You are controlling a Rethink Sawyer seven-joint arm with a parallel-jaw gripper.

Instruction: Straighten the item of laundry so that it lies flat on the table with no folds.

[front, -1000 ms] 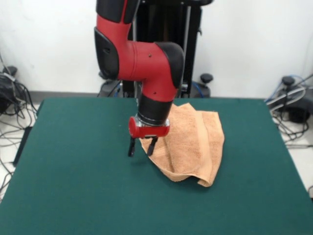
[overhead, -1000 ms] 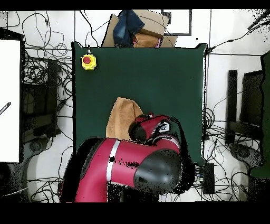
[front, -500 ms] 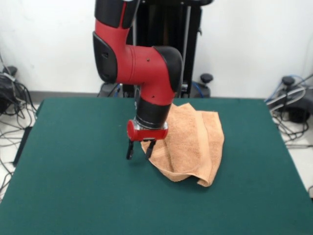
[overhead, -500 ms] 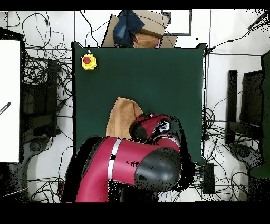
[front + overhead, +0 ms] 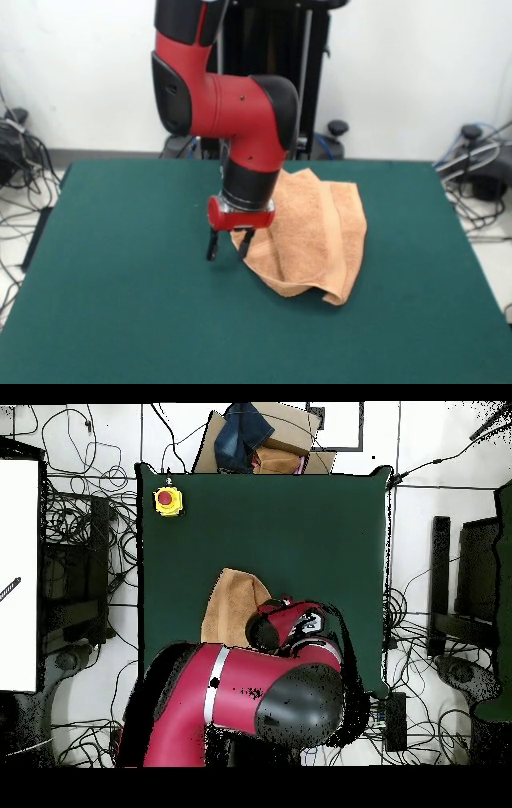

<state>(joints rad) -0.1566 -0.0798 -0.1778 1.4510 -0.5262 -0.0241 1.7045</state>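
Note:
The peach-orange towel (image 5: 312,232) lies folded over itself on the dark green table (image 5: 120,304), right of centre in the front view, with a thick folded corner at its near end. In the overhead view the towel (image 5: 228,606) shows partly under the arm. My gripper (image 5: 228,246) points down at the towel's left edge, just above the table. Its two dark fingers stand apart, one over bare table and one at the towel's edge. It holds nothing.
A yellow box with a red button (image 5: 167,500) sits at one table corner in the overhead view. Cardboard and dark cloth (image 5: 250,439) lie beyond the far table edge. Cables lie on the floor around the table.
The gripper has stayed in about the same place at the towel's edge. The towel has not moved.

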